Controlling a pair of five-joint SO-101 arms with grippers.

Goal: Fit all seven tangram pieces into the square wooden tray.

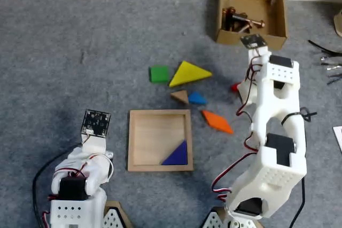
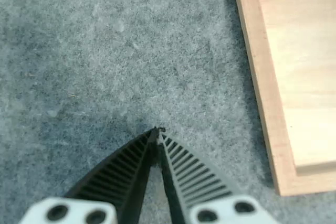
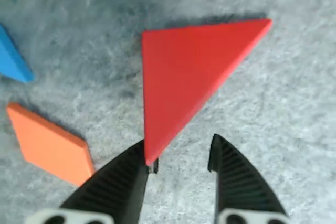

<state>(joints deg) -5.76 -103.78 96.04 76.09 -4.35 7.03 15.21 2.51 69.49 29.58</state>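
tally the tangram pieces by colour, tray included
green square: 1
yellow triangle: 1
brown triangle: 1
light blue triangle: 1
orange parallelogram: 1
red triangle: 1
dark blue triangle: 1
total: 7

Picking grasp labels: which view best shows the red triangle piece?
Right wrist view: the red triangle piece lies whole, one tip by the open right gripper. High view catches its corner beside the arm. Left wrist view faces the square wooden tray.

Seven tangram pieces (image 1: pixel 188 73), one tray (image 1: pixel 159 112), one box (image 1: pixel 249 40).
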